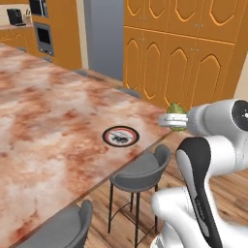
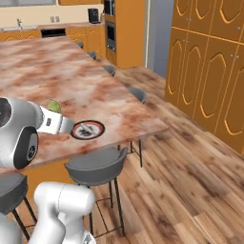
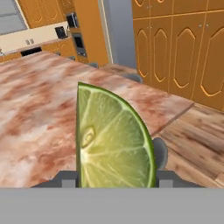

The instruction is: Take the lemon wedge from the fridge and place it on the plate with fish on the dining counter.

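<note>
Gripper: the gripper (image 3: pixel 114 183) is clamped on the lemon wedge (image 3: pixel 111 142), whose flat cut face fills the middle of the hand view, straight edge upright at the left and green rind curving down the right; the small dark finger tips show just at the wedge's lower corners.
Lemon wedge: held in the air off the near corner of the counter (image 1: pixel 43 121); in the left base view it is a yellow-green bit (image 1: pixel 175 110) at the end of the white arm, beyond the counter's edge and to the right of the plate (image 1: pixel 120 136); in the right base view it peeks green (image 2: pixel 54 106) above the wrist, over the marble top.
Plate: round, dark-rimmed, with pale contents and a dark shape on them, lying flat near the counter's corner (image 2: pixel 87 129); the wedge is near it but apart from it.
Counter: large mottled reddish-brown and cream marble top (image 2: pixel 57 76), with grey stools (image 1: pixel 141 169) tucked along its near side.
Floor: wooden planks (image 2: pixel 190 181).
Background: tall orange cabinets (image 1: pixel 184 53) along the wall, with a grey panel (image 1: pixel 103 36) between them.
</note>
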